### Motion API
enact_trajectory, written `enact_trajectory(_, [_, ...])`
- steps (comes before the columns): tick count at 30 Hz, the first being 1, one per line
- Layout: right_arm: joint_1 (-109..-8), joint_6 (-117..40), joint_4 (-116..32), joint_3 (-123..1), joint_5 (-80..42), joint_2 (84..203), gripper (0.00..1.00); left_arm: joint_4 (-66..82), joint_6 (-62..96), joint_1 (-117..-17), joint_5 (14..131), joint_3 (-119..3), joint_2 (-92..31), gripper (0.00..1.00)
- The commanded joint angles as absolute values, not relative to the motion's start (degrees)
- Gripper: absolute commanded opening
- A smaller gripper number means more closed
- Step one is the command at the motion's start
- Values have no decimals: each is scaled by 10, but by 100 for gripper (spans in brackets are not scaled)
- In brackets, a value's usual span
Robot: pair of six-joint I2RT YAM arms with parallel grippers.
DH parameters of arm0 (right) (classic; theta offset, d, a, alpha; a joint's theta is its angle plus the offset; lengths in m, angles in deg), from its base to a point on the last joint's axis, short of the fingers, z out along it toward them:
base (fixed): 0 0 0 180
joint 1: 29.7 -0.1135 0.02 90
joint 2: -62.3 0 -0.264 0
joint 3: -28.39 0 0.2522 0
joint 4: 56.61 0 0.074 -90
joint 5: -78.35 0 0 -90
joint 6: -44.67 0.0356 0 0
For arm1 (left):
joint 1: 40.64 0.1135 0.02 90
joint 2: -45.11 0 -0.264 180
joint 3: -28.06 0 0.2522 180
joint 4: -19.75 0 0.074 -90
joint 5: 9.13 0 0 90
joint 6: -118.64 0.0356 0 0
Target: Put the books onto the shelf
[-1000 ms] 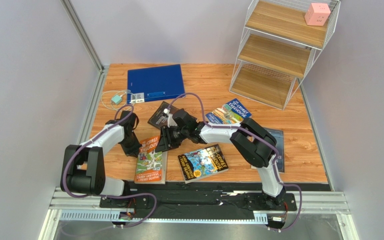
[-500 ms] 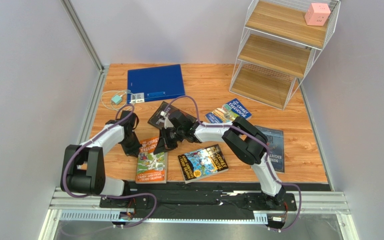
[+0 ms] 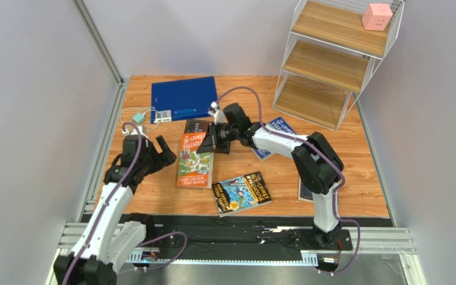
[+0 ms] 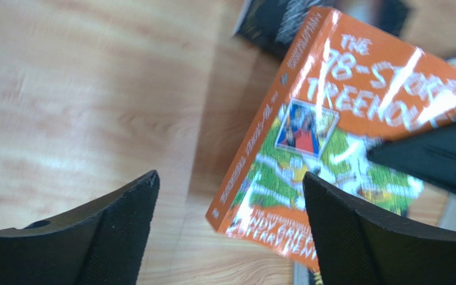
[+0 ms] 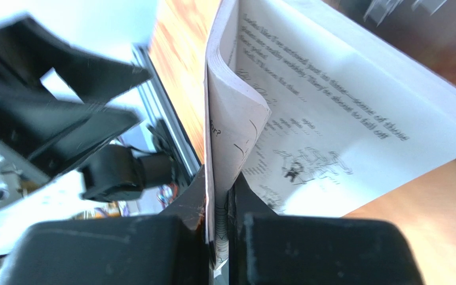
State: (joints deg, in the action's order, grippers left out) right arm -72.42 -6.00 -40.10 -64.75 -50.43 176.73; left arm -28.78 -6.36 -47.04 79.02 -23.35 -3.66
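Orange "78-Storey Treehouse" book [image 4: 355, 119], right claw [image 5: 217, 202] pinching its pages

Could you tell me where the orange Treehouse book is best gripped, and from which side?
The orange Treehouse book is probably best taken by its spine edge, from the left, with the open left pincer: that edge faces it and seems tilted clear of the table. The right pincer pinches only a few pages.

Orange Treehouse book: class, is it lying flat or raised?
Raised at one end: the orange book tilts above its shadow in the left wrist view, with the right gripper shut on its far edge.
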Motion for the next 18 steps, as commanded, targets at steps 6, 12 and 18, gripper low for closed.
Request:
enact_trajectory(6, [-657, -59, -463, -721, -645, 1674, 0, -105, -5, -471, 595, -205, 35, 100])
enact_trajectory(12, [-642, -44, -482, -718, -696, 1656, 0, 120, -19, -471, 485, -122, 44, 100])
enact_trajectory(18, [-634, -18, -532, -704, -740, 1640, 0, 207, 16, -471, 422, -100, 2, 100])
